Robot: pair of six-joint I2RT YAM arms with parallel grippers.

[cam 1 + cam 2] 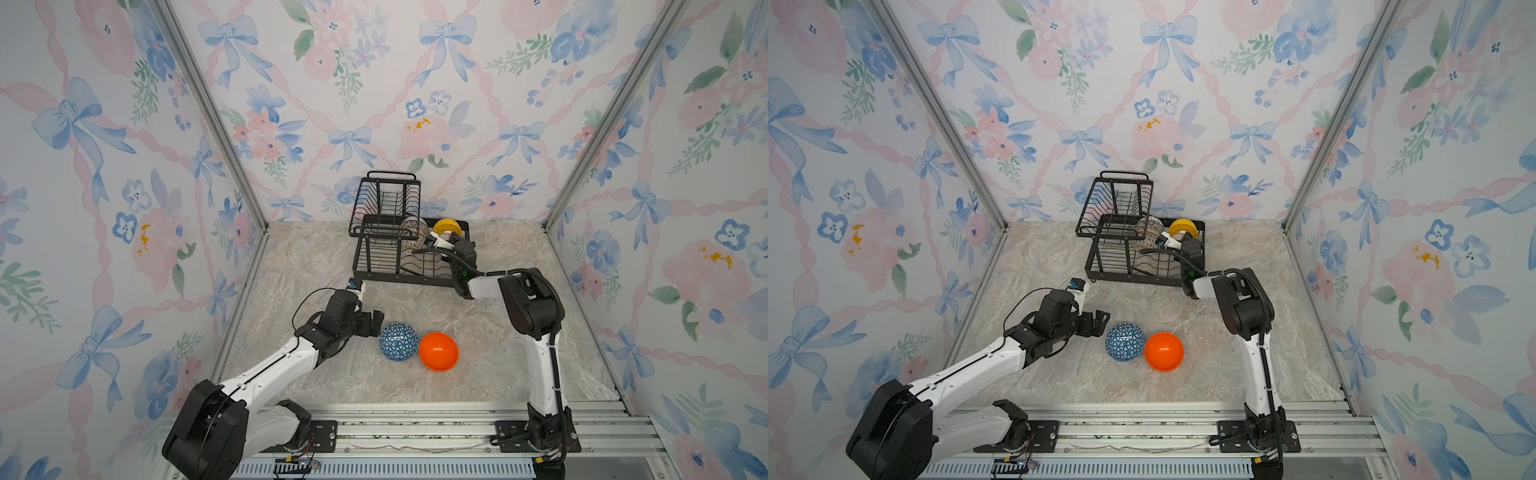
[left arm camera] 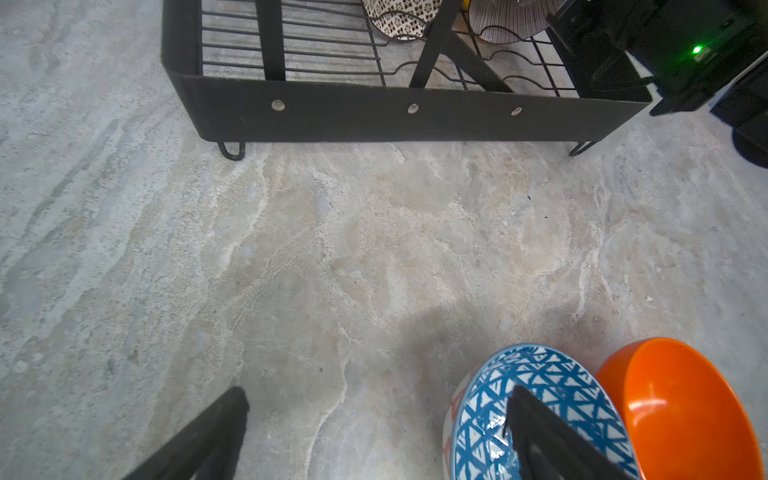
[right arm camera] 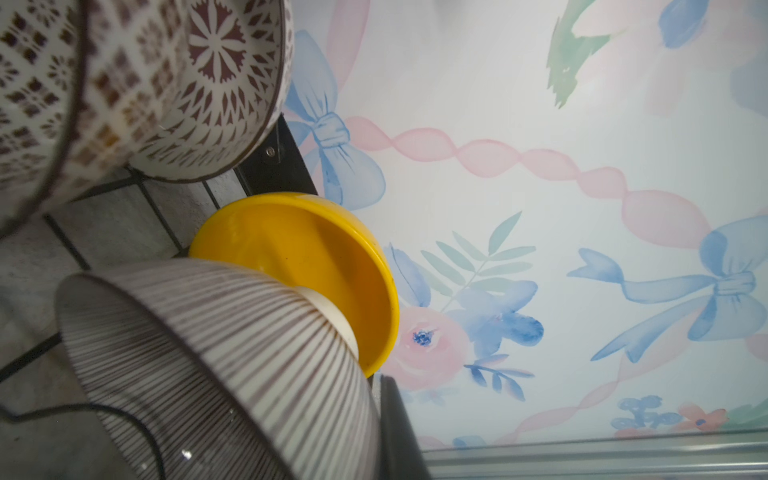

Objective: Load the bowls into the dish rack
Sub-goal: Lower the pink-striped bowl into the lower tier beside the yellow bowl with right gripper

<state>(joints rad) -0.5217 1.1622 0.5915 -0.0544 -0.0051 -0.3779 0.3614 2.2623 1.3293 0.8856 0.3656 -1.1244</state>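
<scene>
On the marble floor a blue bowl with white triangles (image 1: 398,341) (image 2: 540,374) touches a plain orange bowl (image 1: 438,351) (image 2: 685,407). My left gripper (image 1: 376,322) (image 2: 378,415) is open at the blue bowl's left side. One finger is over the bowl's inside and the other is out over the floor. The black wire dish rack (image 1: 399,278) (image 2: 374,112) stands at the back. Its tray holds a yellow bowl (image 1: 446,226) (image 3: 299,249), two white patterned bowls (image 3: 216,83) (image 3: 37,104) and a ribbed bowl (image 3: 216,357). My right gripper (image 1: 446,245) (image 3: 374,399) is shut on the ribbed bowl's rim, next to the yellow bowl.
The rack's raised basket tier (image 1: 384,203) with its loop handle sits over the tray's left half. Wallpapered walls close in the back and both sides. A metal rail (image 1: 415,432) with both arm bases runs along the front.
</scene>
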